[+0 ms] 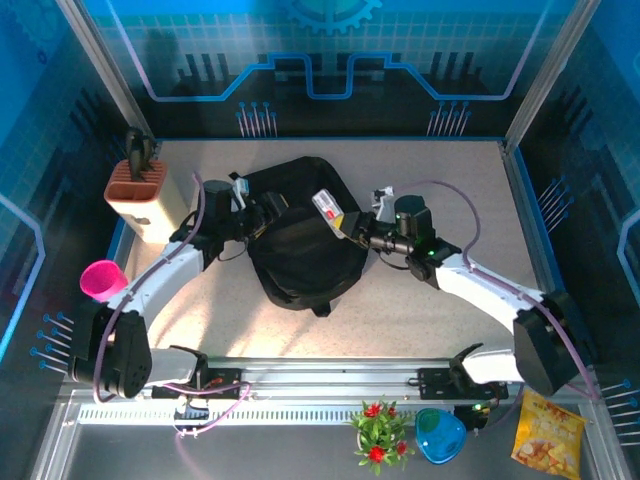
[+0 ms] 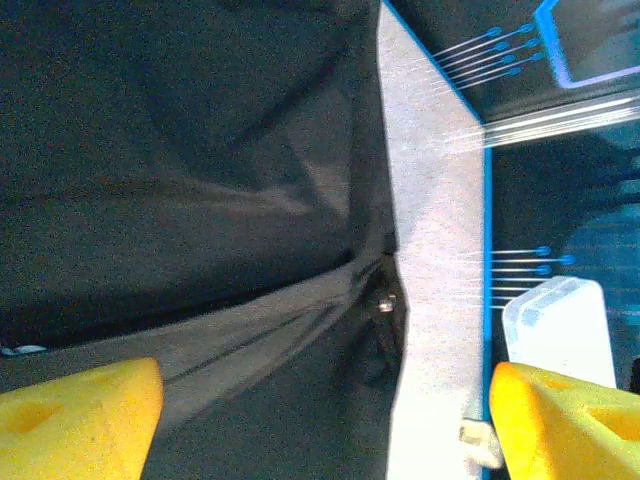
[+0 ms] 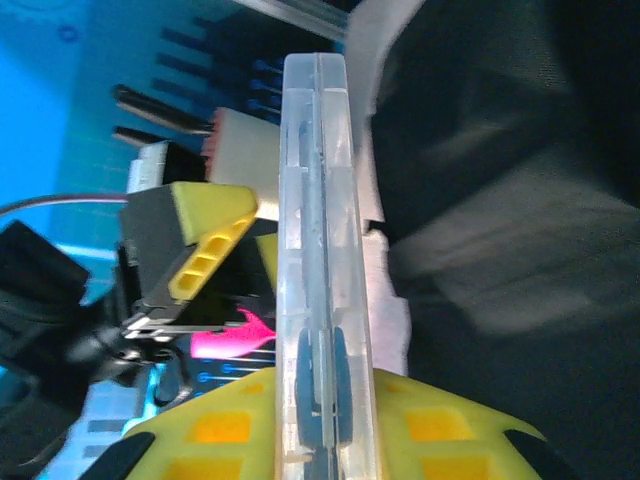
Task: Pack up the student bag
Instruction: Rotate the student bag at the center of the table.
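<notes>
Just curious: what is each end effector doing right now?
Left end effector: open, holding nothing.
Right end effector: closed on a clear flat plastic case.

Blue panels (image 1: 150,40) with circuit graphics wall 3 sides; a speckled beige tabletop (image 1: 450,180) fills the frame's centre.

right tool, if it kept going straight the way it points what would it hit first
Most likely the backpack: the right tool, shut on a clear case, points across it, though height above the fabric is unclear.
</notes>
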Robot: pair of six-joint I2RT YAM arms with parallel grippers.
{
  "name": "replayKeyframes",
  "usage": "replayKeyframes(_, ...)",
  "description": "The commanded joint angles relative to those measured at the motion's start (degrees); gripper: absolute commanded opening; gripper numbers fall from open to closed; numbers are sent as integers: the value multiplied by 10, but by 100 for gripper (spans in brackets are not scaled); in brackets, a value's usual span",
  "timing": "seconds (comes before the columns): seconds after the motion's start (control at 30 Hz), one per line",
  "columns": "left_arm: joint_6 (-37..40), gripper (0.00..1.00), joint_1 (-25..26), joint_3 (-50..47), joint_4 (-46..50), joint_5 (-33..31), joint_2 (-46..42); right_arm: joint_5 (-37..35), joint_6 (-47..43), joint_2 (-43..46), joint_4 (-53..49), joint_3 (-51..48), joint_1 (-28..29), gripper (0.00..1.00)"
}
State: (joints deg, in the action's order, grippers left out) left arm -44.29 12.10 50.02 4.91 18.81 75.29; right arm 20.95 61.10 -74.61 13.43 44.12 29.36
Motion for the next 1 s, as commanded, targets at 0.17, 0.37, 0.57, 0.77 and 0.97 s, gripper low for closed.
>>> replayKeyframes(0.17, 131, 84, 4, 71, 87, -17, 72, -60, -111, 27, -266, 12, -21, 16)
replayKeyframes(0.37, 166, 82, 23, 104, 77, -23, 137, -63, -131, -10, -285, 14, -36, 16)
replayKeyframes(0.57, 207, 80, 51, 140, 89, -22, 189, -79, -166, -64, -286, 27, -69, 16)
replayKeyframes(0.77, 188, 73, 88, 150, 93, -13, 202, -109, -200, -118, -290, 59, -106, 16)
replayKeyframes(0.97, 172, 67, 144, 141, 69, -5, 197, -118, -218, -154, -282, 95, -133, 15)
